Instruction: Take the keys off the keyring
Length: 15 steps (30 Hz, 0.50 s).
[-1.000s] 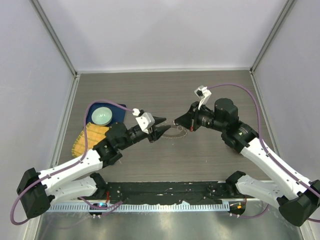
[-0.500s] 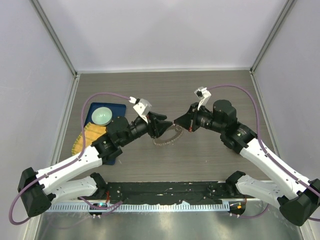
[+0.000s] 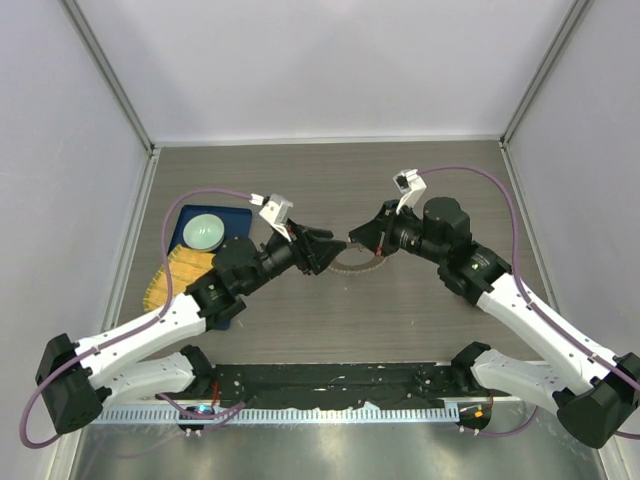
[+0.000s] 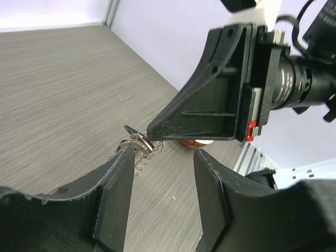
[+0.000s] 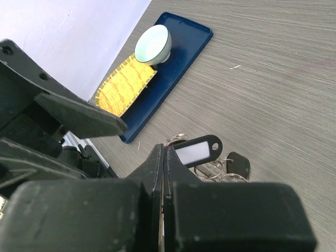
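1. The right gripper (image 3: 352,240) is reaching in from the right side toward the middle of the desk (image 3: 330,180). Its two fingers are pressing tight together, with no gap showing between them.
2. Its tip is pinching the keyring (image 3: 358,267), a grey-brown toothed ring. The keyring is curving beneath the gripper over the middle of the desk. I cannot tell whether its low side is touching the wood.
3. The left gripper (image 3: 328,252) is pointing at the right one from the left side. It is standing open, jaws well apart, with nothing between them.
4. In the left wrist view, the pinched part of the ring is sitting just beyond the left gripper's fingertips. It is close beside one fingertip, and contact cannot be judged.
5. The keys (image 5: 237,164) are bunching on small silver loops just past the right gripper's tip. One black head is showing clearly there. A black-framed key tag (image 5: 197,149) with a white label is lying beside them.
6. A blue tray (image 3: 240,222) is lying near the left edge of the desk, well apart from the ring.
7. A pale round bowl (image 3: 205,231) is sitting on the far end of the tray.
8. A yellow woven mat (image 3: 180,275) is overlapping the near end of the tray and is reaching toward the left edge of the desk.
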Each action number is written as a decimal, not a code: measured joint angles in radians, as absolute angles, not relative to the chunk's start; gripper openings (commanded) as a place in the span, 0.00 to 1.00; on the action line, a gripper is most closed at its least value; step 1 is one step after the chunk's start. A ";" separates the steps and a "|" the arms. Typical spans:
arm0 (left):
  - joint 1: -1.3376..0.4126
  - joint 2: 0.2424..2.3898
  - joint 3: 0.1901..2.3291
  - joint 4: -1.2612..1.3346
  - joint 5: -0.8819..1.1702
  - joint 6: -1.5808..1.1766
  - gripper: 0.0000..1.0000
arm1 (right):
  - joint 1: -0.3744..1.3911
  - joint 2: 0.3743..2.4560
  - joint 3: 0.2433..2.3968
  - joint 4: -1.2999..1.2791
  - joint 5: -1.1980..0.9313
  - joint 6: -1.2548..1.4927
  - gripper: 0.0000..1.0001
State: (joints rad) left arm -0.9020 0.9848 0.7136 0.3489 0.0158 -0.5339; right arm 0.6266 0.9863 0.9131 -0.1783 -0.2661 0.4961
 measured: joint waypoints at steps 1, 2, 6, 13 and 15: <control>-0.902 0.996 0.714 0.357 0.028 -0.528 0.53 | 0.627 0.988 0.914 -0.178 -0.262 0.500 0.01; -0.902 1.008 0.714 0.361 0.039 -0.520 0.53 | 0.627 0.989 0.916 -0.177 -0.258 0.504 0.01; -0.902 1.045 0.714 0.366 0.071 -0.487 0.52 | 0.627 0.994 0.926 -0.170 -0.244 0.511 0.01; -0.902 1.081 0.718 0.366 0.106 -0.382 0.46 | 0.627 0.995 0.938 -0.160 -0.241 0.521 0.01; -0.902 1.101 0.727 0.363 0.118 -0.350 0.45 | 0.627 0.995 0.939 -0.151 -0.241 0.525 0.01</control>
